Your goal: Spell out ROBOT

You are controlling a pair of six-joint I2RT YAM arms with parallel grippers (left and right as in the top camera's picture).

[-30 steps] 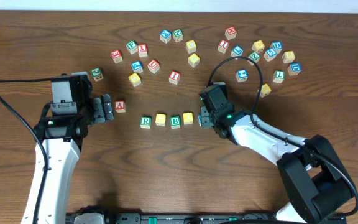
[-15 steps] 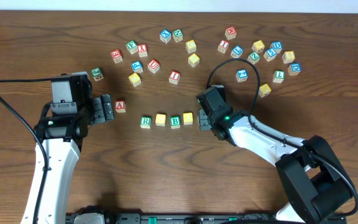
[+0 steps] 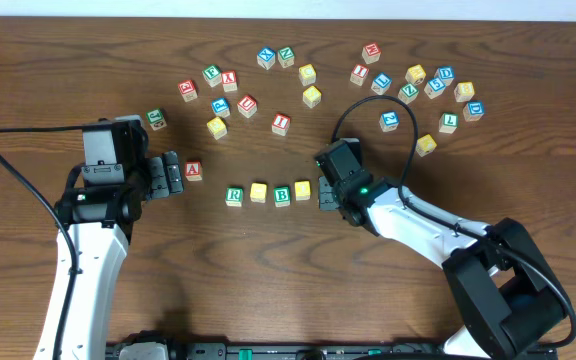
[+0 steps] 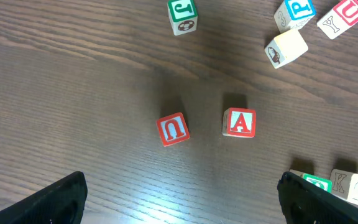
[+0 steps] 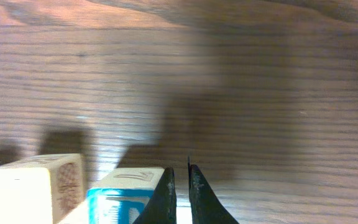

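Observation:
A row of letter blocks lies mid-table: a green R [image 3: 234,196], a yellow block [image 3: 258,192], a green B [image 3: 282,195] and another yellow block [image 3: 302,189]. My right gripper [image 3: 325,197] sits low at the row's right end. In the right wrist view its fingers [image 5: 181,186] are shut with nothing between them. They press against the right side of a blue-lettered block [image 5: 120,196], with a cream block [image 5: 33,186] further left. My left gripper [image 3: 173,175] is open and empty beside a red A block [image 3: 193,170], which also shows in the left wrist view [image 4: 238,122].
Several loose letter blocks are scattered across the back of the table, from a green one [image 3: 155,120] at the left to a blue one [image 3: 474,109] at the right. The left wrist view shows a red U block [image 4: 173,129] and a green J block [image 4: 182,15].
My right gripper has slid slightly toward me at the end of the row. The left arm has not moved.

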